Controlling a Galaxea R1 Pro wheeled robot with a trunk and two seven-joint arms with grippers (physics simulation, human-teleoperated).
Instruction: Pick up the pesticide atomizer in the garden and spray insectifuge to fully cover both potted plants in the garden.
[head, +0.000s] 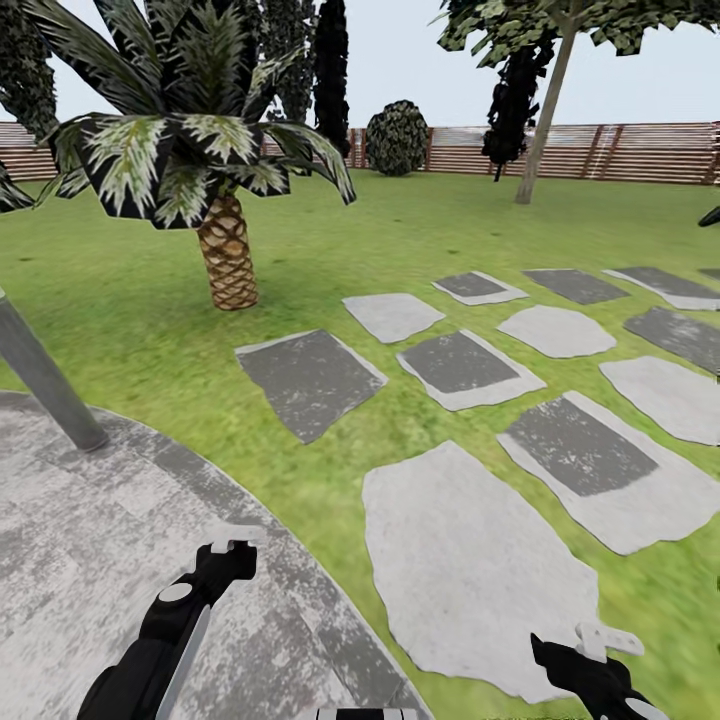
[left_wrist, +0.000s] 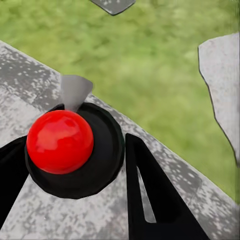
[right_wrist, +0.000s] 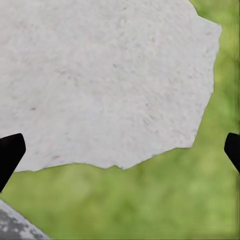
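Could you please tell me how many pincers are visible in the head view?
2. The left pincer is above the grey paved patch; the right pincer is at the edge of the big pale stone.

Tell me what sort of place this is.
A simulated garden, it seems: a green lawn crossed by grey stepping stones, a palm on the grass, and a brown slatted wooden fence along the back.

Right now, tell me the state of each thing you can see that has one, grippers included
left gripper: fingers apart, a red ball on a black base between them, above the round paved patch.
right gripper: open and empty, over a pale stepping stone and lawn.
palm: upright in the lawn.
grey pole: leaning, foot on the paved patch.
wooden fence: standing, at the far edge.
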